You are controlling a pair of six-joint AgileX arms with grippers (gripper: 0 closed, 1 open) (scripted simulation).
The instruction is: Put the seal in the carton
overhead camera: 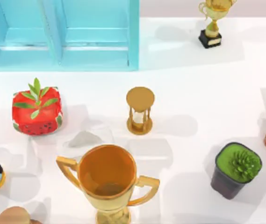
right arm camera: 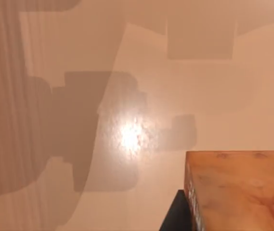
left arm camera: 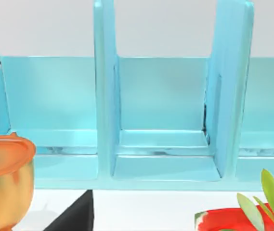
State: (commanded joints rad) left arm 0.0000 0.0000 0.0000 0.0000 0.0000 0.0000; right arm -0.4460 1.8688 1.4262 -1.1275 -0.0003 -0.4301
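On the table I count two gold trophies, a big one (overhead camera: 107,179) near the front and a small one (overhead camera: 213,21) at the back. There is one hourglass (overhead camera: 140,111), one green plant in a dark pot (overhead camera: 236,170), one red strawberry box (overhead camera: 37,112) and one blue carton (overhead camera: 62,35)

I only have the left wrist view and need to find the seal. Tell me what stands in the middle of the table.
Observer: In the top view an hourglass stands mid-table, in front of the blue carton.
Operator: Report the table's right side.
Observer: A green plant in a dark pot stands near the right side, towards the front.
Operator: Check the right wrist view.
Observer: It shows a mottled orange-brown block close up, with the pale table behind it. That may be the seal, but I cannot be sure.
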